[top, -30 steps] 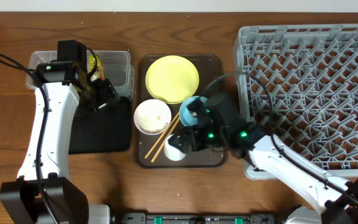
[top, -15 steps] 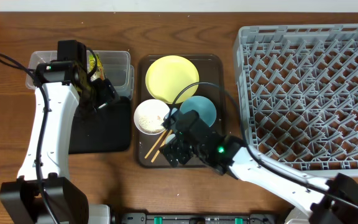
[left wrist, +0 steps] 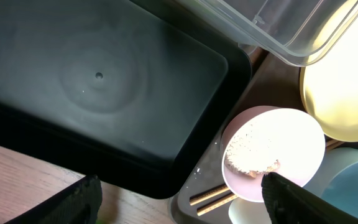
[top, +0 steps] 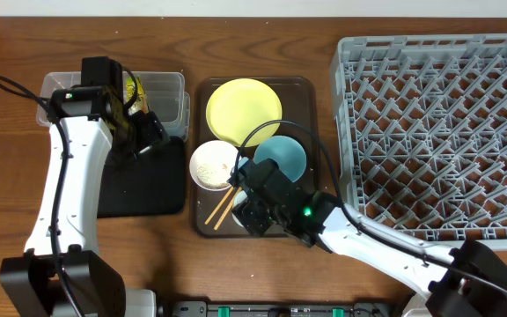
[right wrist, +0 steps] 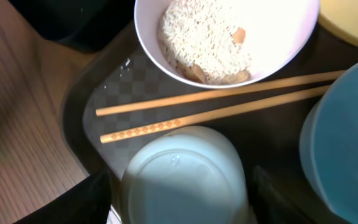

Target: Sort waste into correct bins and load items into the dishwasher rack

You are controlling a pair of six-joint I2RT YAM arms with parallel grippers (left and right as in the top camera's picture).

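At the front edge of the brown serving tray (top: 199, 106), my right gripper (right wrist: 185, 199) stands with its fingers spread on both sides of the small white cup (right wrist: 182, 174), very near its wall; I cannot tell if they touch it. Two chopsticks (right wrist: 222, 93) lie between the cup and the pink bowl (top: 216, 165) with rice (right wrist: 204, 37). My left gripper (left wrist: 185, 194) hangs wide apart over the right back corner of the black tray (top: 143, 189)
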